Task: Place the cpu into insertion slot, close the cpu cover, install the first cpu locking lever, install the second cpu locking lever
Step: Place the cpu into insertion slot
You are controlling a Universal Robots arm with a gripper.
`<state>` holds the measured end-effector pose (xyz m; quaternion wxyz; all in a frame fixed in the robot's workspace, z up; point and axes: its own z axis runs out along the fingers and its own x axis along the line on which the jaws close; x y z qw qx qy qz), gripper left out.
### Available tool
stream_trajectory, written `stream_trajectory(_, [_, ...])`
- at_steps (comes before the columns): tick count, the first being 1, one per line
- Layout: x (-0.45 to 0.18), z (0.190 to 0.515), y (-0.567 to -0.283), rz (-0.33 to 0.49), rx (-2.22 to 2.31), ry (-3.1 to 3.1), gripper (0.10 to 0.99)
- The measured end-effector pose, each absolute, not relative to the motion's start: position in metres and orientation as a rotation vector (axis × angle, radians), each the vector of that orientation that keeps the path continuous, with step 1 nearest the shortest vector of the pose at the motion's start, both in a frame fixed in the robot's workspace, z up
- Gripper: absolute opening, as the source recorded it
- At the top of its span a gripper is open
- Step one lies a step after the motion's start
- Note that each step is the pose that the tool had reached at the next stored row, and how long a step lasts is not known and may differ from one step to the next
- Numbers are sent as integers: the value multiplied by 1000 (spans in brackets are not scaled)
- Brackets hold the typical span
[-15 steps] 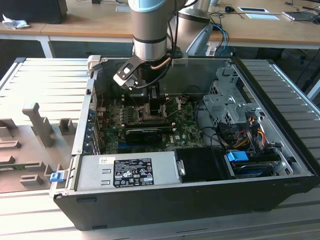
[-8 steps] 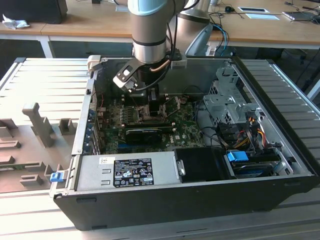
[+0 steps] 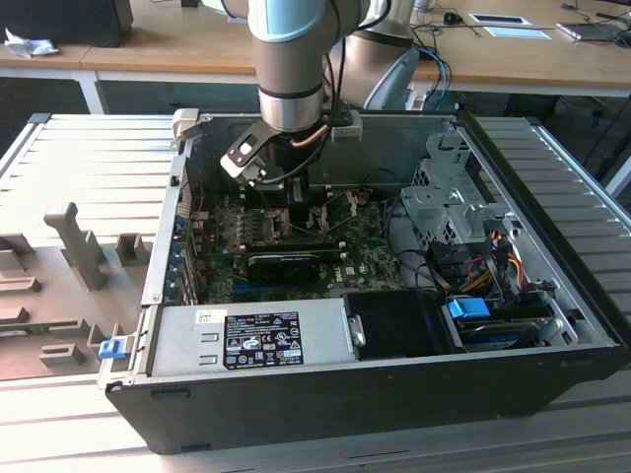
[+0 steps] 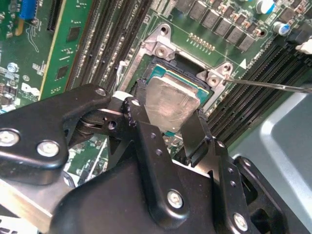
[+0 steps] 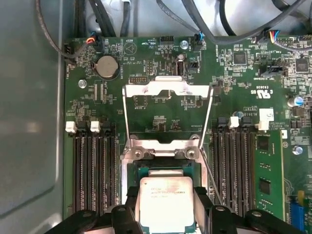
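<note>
The cpu [image 5: 165, 207], a silvery square with a green rim, lies over the insertion slot [image 4: 173, 61] on the green motherboard [image 3: 325, 261]. My gripper [image 5: 166, 195] is shut on it, one black finger [image 4: 141, 117] against each opposite edge. In the second wrist view the cpu [image 4: 170, 100] looks slightly tilted, and I cannot tell whether it is seated. The cpu cover [image 5: 168, 89] stands flipped open beyond the slot. One thin wire locking lever [image 5: 208, 170] runs beside the socket and sticks out sideways [image 4: 273, 85]. In the exterior view my gripper [image 3: 286, 192] reaches down into the open computer case.
Rows of black memory slots [image 5: 92, 165] flank the socket on both sides. A long black card [image 3: 291, 261] lies across the board. A power supply [image 3: 251, 335] and drive cage [image 3: 449, 202] stand along the case walls [image 3: 163, 246]. Cables [image 5: 204, 19] hang at the board's edge.
</note>
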<state>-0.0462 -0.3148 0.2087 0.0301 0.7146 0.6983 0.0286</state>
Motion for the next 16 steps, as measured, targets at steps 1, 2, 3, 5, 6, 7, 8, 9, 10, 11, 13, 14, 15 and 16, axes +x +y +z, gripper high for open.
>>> stream_trajectory(1, [-46,208,-315,88,2203,2153,529])
stream_trajectory(2, [-45,208,-315,88,2203,2153,529])
stream_trajectory(3, [-45,207,-315,88,2203,2153,529])
stream_trajectory(5, [-45,205,-314,88,2203,2152,529])
stream_trajectory(6, [-45,204,-314,88,2203,2152,529])
stream_trajectory(7, [-45,202,-314,88,2203,2152,529])
stream_trajectory(8, [-45,201,-314,88,2203,2152,529])
stream_trajectory(9, [-45,201,-314,88,2203,2152,529])
stream_trajectory(10, [-45,201,-314,87,2203,2153,529])
stream_trajectory(11, [-45,201,-314,88,2203,2153,529])
stream_trajectory(13, [-45,201,-314,88,2203,2152,529])
stream_trajectory(14, [-46,201,-314,88,2203,2152,545])
stream_trajectory(15, [-46,201,-314,88,2203,2152,545])
stream_trajectory(16, [-46,201,-314,88,2203,2152,545])
